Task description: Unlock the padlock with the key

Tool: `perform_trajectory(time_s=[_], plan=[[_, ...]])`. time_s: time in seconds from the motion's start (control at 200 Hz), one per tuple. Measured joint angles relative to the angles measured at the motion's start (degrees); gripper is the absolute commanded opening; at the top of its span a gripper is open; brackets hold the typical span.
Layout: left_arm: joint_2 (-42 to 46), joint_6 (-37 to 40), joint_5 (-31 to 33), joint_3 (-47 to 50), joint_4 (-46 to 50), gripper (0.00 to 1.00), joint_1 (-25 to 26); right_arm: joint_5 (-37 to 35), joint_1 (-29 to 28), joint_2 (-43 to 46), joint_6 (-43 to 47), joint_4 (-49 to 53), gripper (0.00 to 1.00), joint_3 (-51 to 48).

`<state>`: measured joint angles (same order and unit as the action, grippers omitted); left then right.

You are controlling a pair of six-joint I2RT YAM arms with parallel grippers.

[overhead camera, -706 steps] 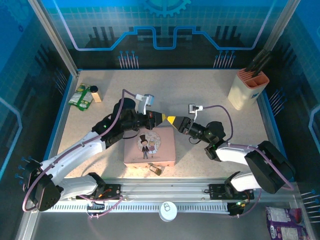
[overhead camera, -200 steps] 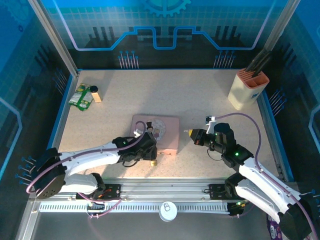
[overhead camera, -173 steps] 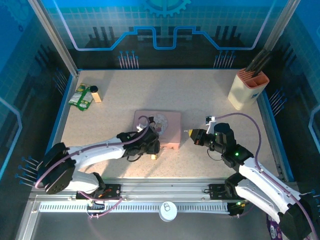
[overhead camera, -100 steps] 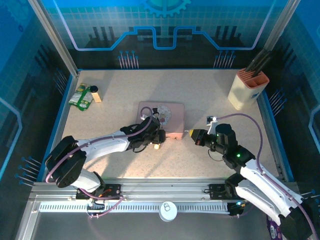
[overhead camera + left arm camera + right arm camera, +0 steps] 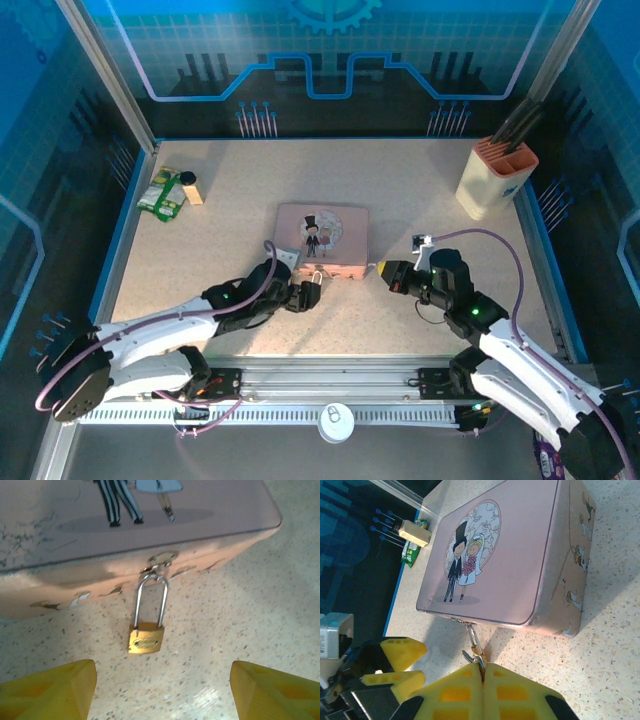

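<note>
Hovering left tool (image 5: pixel 161 695) released by padlock (image 5: pixel 146 639), right tool (image 5: pixel 482 672) clenched, contents unclear; we risk shoving padlock askew.

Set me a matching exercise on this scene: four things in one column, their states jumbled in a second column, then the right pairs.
Column one
1. padlock
2. left gripper
3. right gripper
4. pink tin

Column two
A. jaws shut
B. cartoon couple on its lid
C. shackle hooked through the tin's clasp
D. jaws open, facing the padlock

Pairs: 1-C, 2-D, 3-A, 4-B
</note>
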<state>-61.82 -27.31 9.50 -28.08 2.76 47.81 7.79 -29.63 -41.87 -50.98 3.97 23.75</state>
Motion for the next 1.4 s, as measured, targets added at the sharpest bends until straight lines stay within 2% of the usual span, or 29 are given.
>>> perform_trajectory(time_s=[0.24,0.63,0.966,1.401], plan=[[-1.1,4.5,-6.0,4.2,-5.3,0.71,-2.6,-0.2,-1.6,0.0,-0.6,-0.6,0.0,-0.1],[-14.8,6.5,-8.0,3.9,-12.7,0.66,-3.8,-0.6,-3.0,-0.9,-0.6,-1.0,0.0,-0.1],[-21.7,6.2,-7.8,0.4,-13.9,0.48,-4.7,-0.5,-3.1,-0.9,-0.5,-1.0,0.0,-0.1],[-25.6,4.5,-9.6,-0.7,-19.8,0.34,-4.9,-0.5,-3.3,-1.9,-0.4,-1.9,0.0,0.4]])
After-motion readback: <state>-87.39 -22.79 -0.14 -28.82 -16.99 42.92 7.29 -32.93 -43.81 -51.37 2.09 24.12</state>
